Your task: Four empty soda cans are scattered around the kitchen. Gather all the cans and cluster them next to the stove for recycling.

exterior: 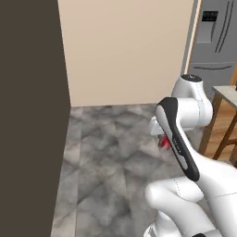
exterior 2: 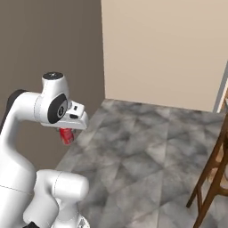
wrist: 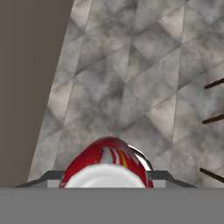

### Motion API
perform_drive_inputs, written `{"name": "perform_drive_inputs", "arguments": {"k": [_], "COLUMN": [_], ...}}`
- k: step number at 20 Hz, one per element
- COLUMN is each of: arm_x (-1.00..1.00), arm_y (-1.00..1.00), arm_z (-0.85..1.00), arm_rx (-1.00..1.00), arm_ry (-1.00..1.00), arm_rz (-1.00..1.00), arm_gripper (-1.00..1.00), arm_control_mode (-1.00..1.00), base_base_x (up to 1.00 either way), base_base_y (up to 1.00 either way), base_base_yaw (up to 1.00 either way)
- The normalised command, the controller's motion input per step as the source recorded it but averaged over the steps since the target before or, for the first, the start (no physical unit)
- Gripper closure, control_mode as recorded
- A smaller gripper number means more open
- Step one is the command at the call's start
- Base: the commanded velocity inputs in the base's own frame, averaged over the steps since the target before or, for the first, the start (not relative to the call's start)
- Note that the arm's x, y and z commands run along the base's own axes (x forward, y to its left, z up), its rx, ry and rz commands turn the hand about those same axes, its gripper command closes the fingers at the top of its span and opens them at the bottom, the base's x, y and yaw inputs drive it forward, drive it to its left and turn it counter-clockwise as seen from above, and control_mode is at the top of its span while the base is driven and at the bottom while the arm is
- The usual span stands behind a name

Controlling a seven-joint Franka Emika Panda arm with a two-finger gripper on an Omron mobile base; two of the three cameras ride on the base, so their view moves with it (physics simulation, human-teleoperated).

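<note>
Soda can (exterior 2: 67,136) clamped in the fingers (wrist: 106,173), hanging under the hand, carried high above the grey tile floor (exterior 2: 147,151) beside the dark wall (exterior: 28,115); likely in transit toward the stove.

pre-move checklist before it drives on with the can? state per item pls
1. Soda can in the gripper: ok, jaws shut on it; the red body shows under the hand in the right base view and close up in the hand view.
2. Can clear of the floor: ok, it hangs well above the grey tiles.
3. Dark wall panel on the robot's left: ok, arm stands apart from it.
4. Wooden chair legs on the right: ok, apart from the arm.
5. Stove in sight: not ok, drop spot not visible yet.
6. Grip firmness: cannot tell; the can hides the pads.
</note>
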Motion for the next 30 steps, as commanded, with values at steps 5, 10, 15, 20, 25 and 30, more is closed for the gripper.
{"name": "perform_drive_inputs", "arguments": {"k": [5, 10, 15, 20, 25, 30], "arm_x": [0.0, 0.0, 0.0, 0.0, 0.0, 0.0], "arm_y": [0.0, 0.0, 0.0, 0.0, 0.0, 0.0], "arm_z": [0.0, 0.0, 0.0, 0.0, 0.0, 0.0], "arm_rx": [0.0, 0.0, 0.0, 0.0, 0.0, 0.0], "arm_ry": [0.0, 0.0, 0.0, 0.0, 0.0, 0.0], "arm_rz": [0.0, 0.0, 0.0, 0.0, 0.0, 0.0], "arm_gripper": [1.0, 1.0, 1.0, 1.0, 1.0, 1.0], "arm_control_mode": [1.0, 1.0, 1.0, 1.0, 1.0, 1.0], "base_base_x": [1.0, 1.0, 1.0, 1.0, 1.0, 1.0], "base_base_y": [-0.13, -0.06, -0.03, -0.02, 0.0, 0.0], "base_base_yaw": [-0.04, -0.09, -0.12, -0.12, -0.15, -0.18]}}
